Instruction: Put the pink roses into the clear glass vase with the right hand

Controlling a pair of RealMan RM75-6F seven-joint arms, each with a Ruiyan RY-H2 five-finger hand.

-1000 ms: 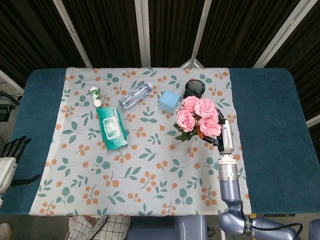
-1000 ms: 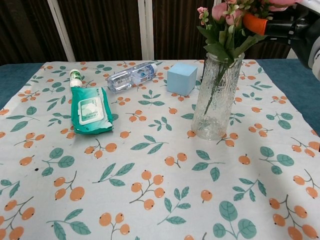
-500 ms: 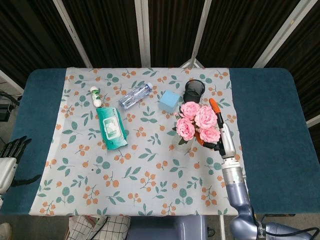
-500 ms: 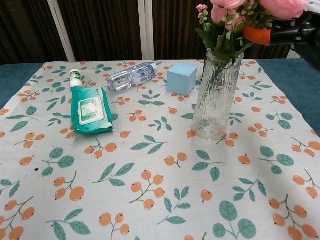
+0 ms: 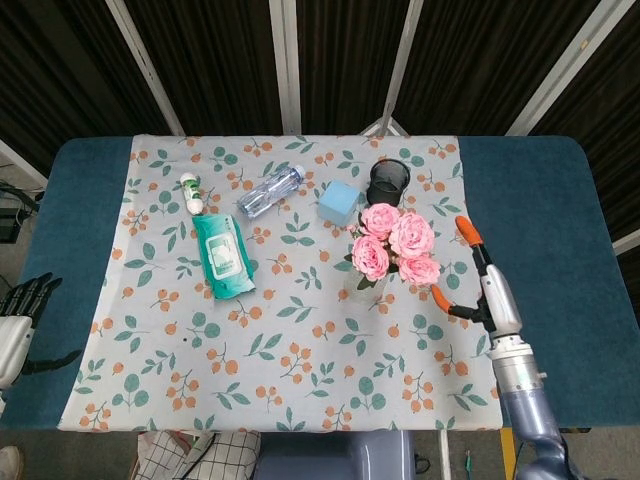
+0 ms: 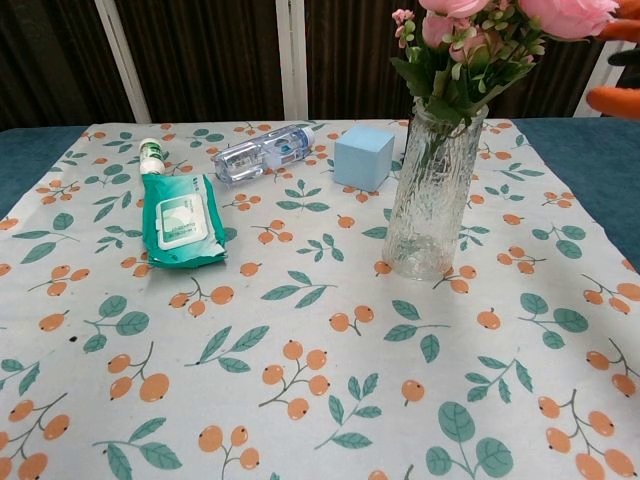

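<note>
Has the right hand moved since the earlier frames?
Yes. In the head view the right hand has pulled away rightward from the pink roses and the clear glass vase, which it was against before.

— Any writing you can make out?
— Nothing legible. The green wipes pack (image 6: 178, 222) carries a white label, and the small bottle (image 6: 151, 156) and water bottle (image 6: 262, 152) have labels too, all too small to read.
</note>
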